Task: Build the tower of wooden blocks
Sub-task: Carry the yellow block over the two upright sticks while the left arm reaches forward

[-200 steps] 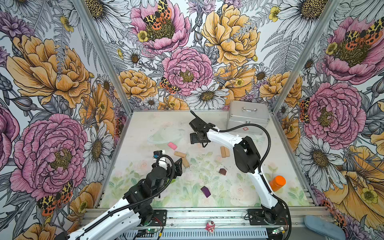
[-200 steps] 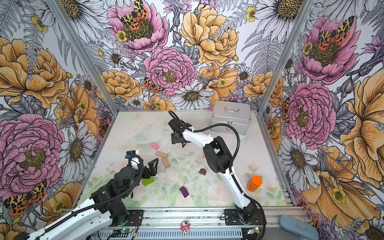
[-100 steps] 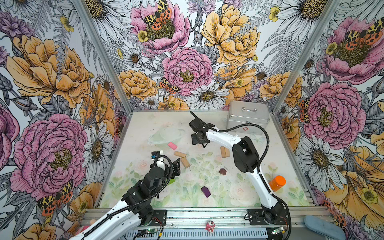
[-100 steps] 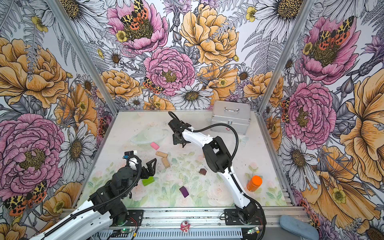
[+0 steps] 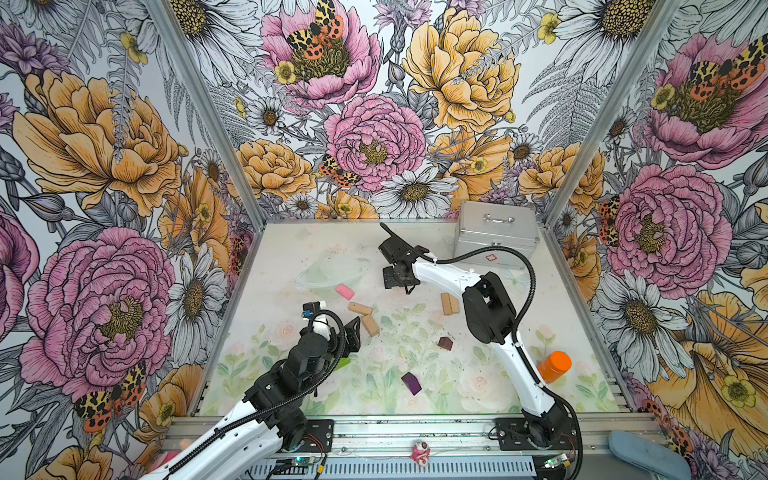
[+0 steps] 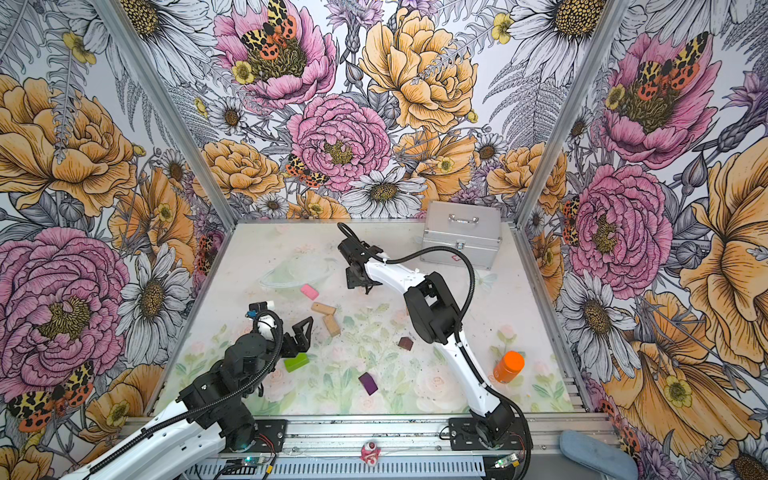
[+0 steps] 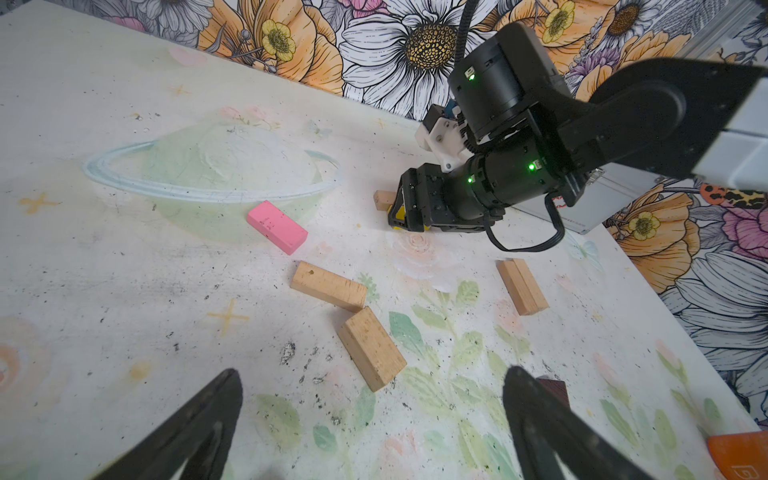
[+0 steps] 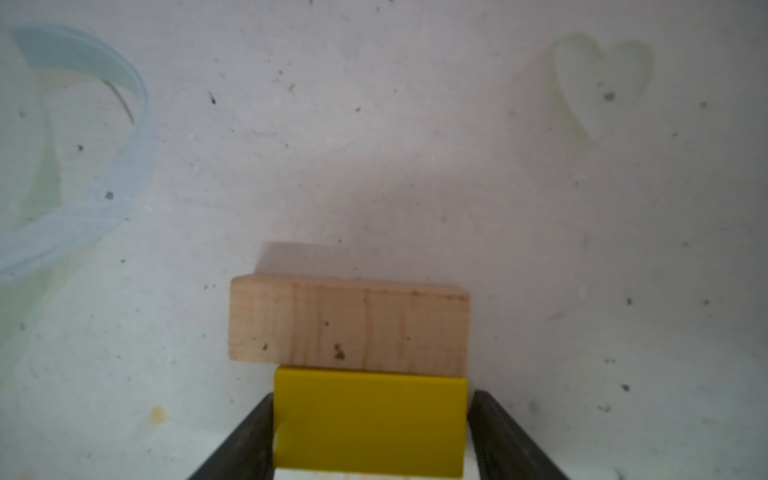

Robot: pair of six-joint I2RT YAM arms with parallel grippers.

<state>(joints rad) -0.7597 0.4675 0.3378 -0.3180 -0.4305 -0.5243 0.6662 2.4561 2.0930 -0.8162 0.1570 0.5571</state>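
Wooden bricks lying on the white painted table (image 5: 291, 249). The right gripper (image 8: 370, 399) is low over the middle-rear of the table, and its fingers (image 8: 257, 436) are closing around opposite sides of a yellow rectangular wooden block (image 8: 370, 424), not yet pinching it. Which way this block's long axis runs cannot be told. Its far edge meets the long side of a plain tan wooden block (image 8: 349, 328), which lies flat and crosswise to the fingers. In both top views the other bricks lie flat and scattered. A pink wooden block (image 5: 344, 291) has its long axis on a diagonal from rear left to front right. Near it, a second tan block (image 5: 360, 308) lies almost across the view and touches a third tan block (image 5: 370, 325), which points more steeply toward the front, so that the two form a bent L. A pair of tan blocks (image 5: 450, 303) lies side by side, with the long axes pointing toward the rear. A dark-brown block (image 5: 445, 342) and a purple block (image 5: 411, 383) lie apart, nearer the front. The left gripper (image 7: 370, 384) hovers just beside a lime-green block (image 6: 296, 362), with its fingers (image 7: 216, 415) spread wide and holding nothing.
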